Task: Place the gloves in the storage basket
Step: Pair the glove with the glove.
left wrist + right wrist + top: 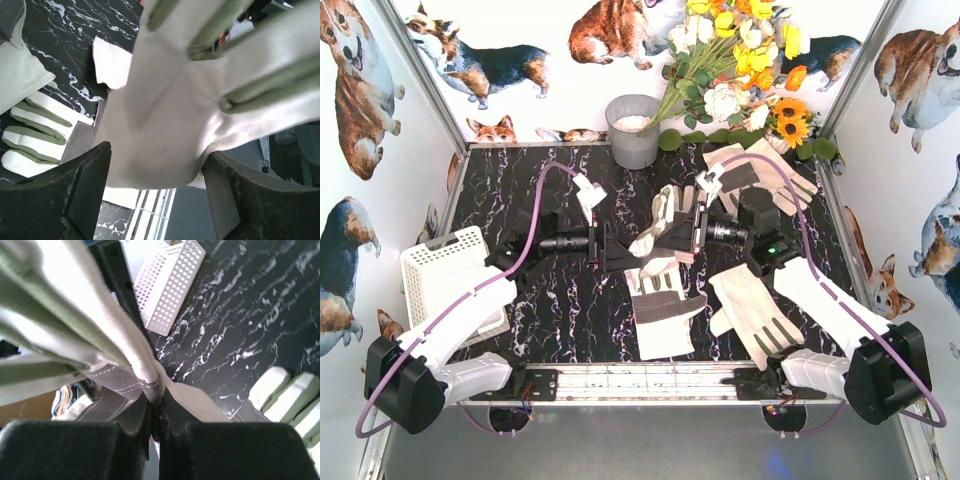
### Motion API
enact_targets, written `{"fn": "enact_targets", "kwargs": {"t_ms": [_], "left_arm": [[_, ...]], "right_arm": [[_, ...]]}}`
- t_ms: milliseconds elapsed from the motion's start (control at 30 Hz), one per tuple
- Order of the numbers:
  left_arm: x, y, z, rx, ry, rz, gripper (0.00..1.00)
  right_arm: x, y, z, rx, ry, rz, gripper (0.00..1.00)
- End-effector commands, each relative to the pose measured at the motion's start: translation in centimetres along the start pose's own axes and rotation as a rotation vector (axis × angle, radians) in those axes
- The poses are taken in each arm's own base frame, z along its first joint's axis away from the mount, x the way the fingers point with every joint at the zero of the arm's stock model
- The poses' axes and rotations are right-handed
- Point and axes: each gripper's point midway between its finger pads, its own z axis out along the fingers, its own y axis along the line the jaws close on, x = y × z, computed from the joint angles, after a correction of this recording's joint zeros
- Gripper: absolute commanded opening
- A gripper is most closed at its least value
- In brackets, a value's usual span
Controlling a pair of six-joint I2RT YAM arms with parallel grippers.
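left arm: stretched over the desk (570, 310), my left fingers (75, 200) wide apart, glove (165, 100) cuff between them
right arm: facing it, my right fingers (75, 450) pinching that glove tight

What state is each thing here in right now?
Held glove: lifted, hanging between both grippers.
Right gripper: shut on held glove.
Left gripper: open around held glove.
Storage basket: upright, no glove visible inside.
Other gloves: lying flat outside the basket.
Grey bucket: upright.

left end effector (157, 167) spread, right end effector (156, 416) clamped
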Motion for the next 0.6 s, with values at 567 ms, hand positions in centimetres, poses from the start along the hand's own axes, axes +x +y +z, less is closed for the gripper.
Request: {"fn": "enact_targets", "kwargs": {"t_ms": [567], "left_arm": [[1.8, 5.2, -0.4, -0.175, -0.145, -0.076, 0.5]], "right_arm": [[2.8, -5.0, 4.0, 0.117, 0.04, 0.245, 0.0]]}}
